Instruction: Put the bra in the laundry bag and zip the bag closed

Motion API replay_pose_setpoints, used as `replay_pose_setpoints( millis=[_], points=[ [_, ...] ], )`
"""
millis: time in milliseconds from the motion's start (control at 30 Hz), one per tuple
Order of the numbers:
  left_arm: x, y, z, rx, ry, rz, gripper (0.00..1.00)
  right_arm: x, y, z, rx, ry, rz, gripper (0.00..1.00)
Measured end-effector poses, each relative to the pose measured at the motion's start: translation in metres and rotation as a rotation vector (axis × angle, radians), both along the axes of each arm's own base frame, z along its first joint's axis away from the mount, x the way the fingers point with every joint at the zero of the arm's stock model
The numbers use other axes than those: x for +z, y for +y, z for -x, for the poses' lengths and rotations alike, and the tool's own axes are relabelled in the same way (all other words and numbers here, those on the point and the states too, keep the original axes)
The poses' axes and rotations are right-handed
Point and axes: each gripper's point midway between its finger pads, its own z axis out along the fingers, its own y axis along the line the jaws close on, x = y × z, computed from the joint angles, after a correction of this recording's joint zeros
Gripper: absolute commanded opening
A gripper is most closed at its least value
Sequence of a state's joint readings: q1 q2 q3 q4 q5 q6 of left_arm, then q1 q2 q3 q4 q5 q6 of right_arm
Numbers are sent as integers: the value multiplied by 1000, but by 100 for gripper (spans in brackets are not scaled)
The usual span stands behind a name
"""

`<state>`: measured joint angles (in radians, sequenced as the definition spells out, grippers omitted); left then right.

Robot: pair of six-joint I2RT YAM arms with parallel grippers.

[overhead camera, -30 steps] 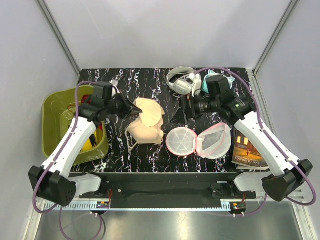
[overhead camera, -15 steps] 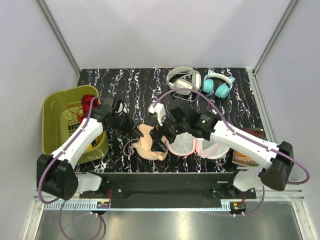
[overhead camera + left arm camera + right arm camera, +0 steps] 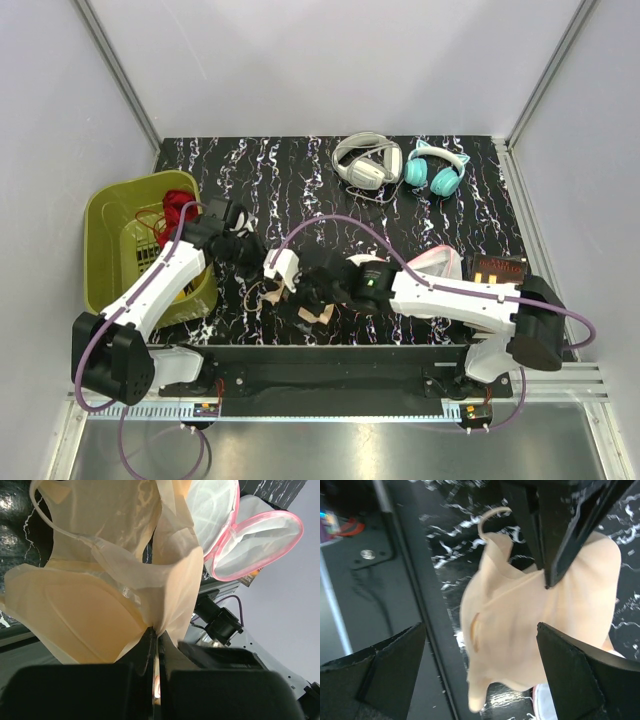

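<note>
Top external: black marbled table point(image 3: 300, 180). Laundry bag point(image 3: 438, 259) lies unzipped at 4 o'clock, mostly under the right arm. Bra point(image 3: 100, 580) at 6 o'clock, pinched in the closed left gripper point(image 3: 154, 636). Right gripper point(image 3: 480, 650) is spread wide, flanking the bra, with no grip seen.

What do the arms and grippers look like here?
The left arm and right arm have white links with black joints and bases. A purple cable loops along each. The left gripper and right gripper are black, with flat, angular fingers. No markings are readable.
</note>
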<state>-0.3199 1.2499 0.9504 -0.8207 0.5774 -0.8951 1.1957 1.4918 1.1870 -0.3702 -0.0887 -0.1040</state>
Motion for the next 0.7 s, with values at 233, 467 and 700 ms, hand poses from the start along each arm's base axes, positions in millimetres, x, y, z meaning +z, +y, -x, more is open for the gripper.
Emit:
replay_pose_setpoints(
  millis=[233,467,700],
  points=[
    [0,-2,5,-4,25,21,0,-33,-7,-18,-103,-96,79,93],
    [2,-5,6,-5,37,39,1,-45,-1,-25,-141,-138,84,84],
    [3,-1,3,6,28,38,47,-48,3,-23,-155,-132,59,51]
  ],
)
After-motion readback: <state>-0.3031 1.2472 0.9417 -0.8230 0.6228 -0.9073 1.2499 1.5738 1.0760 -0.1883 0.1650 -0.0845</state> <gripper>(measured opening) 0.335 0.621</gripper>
